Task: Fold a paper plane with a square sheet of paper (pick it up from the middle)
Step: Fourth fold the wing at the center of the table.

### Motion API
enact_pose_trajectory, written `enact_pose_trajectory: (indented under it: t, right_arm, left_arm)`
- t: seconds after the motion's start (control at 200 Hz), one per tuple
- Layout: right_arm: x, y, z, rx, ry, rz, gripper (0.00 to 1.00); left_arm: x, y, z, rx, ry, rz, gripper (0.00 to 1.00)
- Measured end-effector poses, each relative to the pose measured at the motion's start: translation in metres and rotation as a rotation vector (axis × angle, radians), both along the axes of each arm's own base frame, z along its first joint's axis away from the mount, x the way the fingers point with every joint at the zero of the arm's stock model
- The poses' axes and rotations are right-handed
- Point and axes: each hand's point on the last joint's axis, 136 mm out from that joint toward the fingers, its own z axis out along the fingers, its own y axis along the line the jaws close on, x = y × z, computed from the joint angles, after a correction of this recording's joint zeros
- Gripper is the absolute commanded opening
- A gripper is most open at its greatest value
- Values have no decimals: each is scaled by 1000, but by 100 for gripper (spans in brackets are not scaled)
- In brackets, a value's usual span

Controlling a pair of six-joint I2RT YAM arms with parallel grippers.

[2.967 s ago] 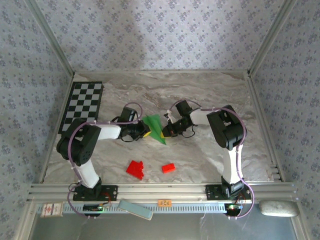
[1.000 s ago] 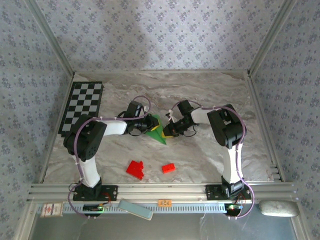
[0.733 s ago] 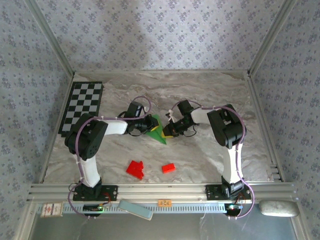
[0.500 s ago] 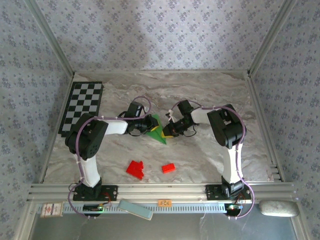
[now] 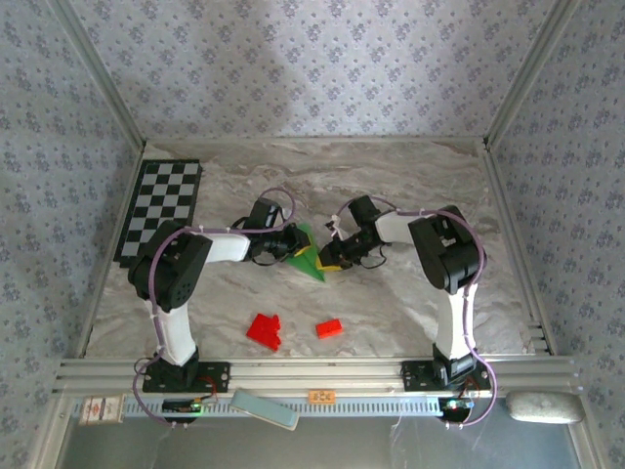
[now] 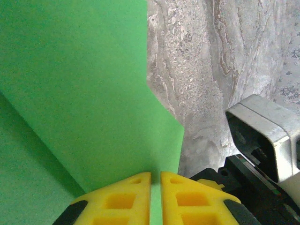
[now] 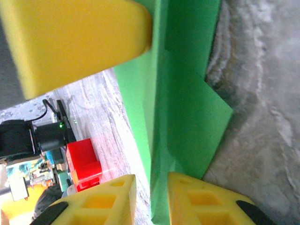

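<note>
The green sheet of paper (image 5: 309, 250) stands on the marble mid-table, creased into a narrow pointed shape with its tip toward the near side. My left gripper (image 5: 292, 245) reaches in from the left and is shut on the paper (image 6: 84, 93); its yellow fingertips (image 6: 136, 190) pinch a folded edge. From the right comes my right gripper (image 5: 330, 260), with its jaws parted. The paper's folded edge (image 7: 187, 108) runs between its fingers (image 7: 197, 197), with marble showing in the gap beside it. The left gripper's yellow finger (image 7: 70, 37) looms opposite.
Two red blocks (image 5: 264, 330) (image 5: 329, 328) lie nearer the bases; one red block (image 7: 84, 161) also shows past the paper. A black-and-white checkered board (image 5: 161, 207) lies at the far left. Patterned walls close in the table.
The left gripper has moved a little further right on the paper and is still shut. Over the last second the right gripper's jaws have parted around the paper's edge. The paper has barely shifted.
</note>
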Motion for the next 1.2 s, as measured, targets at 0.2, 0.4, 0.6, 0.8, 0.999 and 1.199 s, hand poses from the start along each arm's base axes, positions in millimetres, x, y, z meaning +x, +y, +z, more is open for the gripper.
enact_pose_trajectory:
  t: [0.2, 0.4, 0.6, 0.8, 0.999, 1.199]
  right_arm:
    - [0, -9, -1, -67, -8, -42, 28]
    - [3, -28, 2, -144, -42, -134, 27]
    - [11, -24, 18, -137, -118, -179, 25]
    - [9, -14, 16, -179, -155, -183, 29]
    - [16, -2, 14, -199, -176, -175, 29]
    - [17, 7, 2, -212, -160, -153, 27]
  left_arm:
    - [0, 0, 0, -1, 2, 2, 13]
    - [0, 0, 0, -1, 3, 2, 13]
    - [0, 0, -1, 0, 4, 2, 13]
    - [1, -1, 0, -1, 2, 2, 13]
    - [2, -1, 1, -2, 0, 2, 13]
    - [2, -1, 1, -2, 1, 2, 12]
